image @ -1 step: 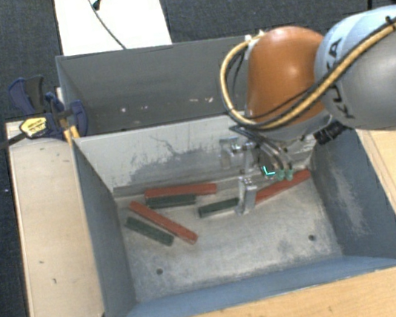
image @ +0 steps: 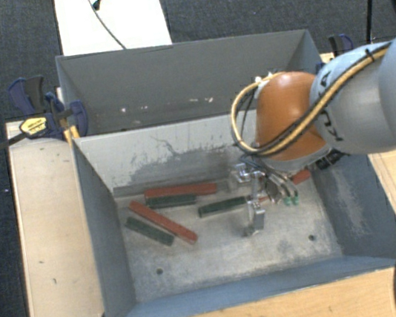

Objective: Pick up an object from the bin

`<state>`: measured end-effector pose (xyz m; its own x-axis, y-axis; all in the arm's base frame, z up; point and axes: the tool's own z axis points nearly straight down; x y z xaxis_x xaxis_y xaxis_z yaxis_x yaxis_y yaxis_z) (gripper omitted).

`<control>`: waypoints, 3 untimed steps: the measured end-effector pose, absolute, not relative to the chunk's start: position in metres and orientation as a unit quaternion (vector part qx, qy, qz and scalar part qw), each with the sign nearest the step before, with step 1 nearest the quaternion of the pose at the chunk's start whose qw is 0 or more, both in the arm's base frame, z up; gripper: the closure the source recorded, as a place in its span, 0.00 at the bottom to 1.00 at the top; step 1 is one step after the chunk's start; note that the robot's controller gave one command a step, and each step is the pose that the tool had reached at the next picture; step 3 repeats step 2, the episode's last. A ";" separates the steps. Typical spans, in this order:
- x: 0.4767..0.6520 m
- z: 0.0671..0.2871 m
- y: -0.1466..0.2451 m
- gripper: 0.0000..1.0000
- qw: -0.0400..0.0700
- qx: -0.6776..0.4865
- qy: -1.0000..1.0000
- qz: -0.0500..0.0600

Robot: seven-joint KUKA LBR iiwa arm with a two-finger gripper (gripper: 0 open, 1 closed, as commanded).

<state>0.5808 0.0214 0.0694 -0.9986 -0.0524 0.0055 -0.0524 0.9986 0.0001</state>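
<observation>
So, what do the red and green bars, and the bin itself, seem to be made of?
The red bars and dark green bars look like matte plastic or painted wood: flat even colour, no shine. The bin looks like dull grey sheet metal, its floor scuffed pale.

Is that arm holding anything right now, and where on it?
Cannot tell: the tool is at a dark green bar's right end, but no grip shows.

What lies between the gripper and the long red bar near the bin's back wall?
In the camera view, a dark green bar lies flat between the gripper and the red bar.
</observation>
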 end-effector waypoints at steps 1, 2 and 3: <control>0.583 0.074 0.023 1.00 -0.001 0.026 -1.000 -0.001; 0.590 0.219 0.028 1.00 -0.006 -0.004 -1.000 -0.001; 0.590 0.219 0.028 1.00 -0.006 -0.004 -1.000 -0.001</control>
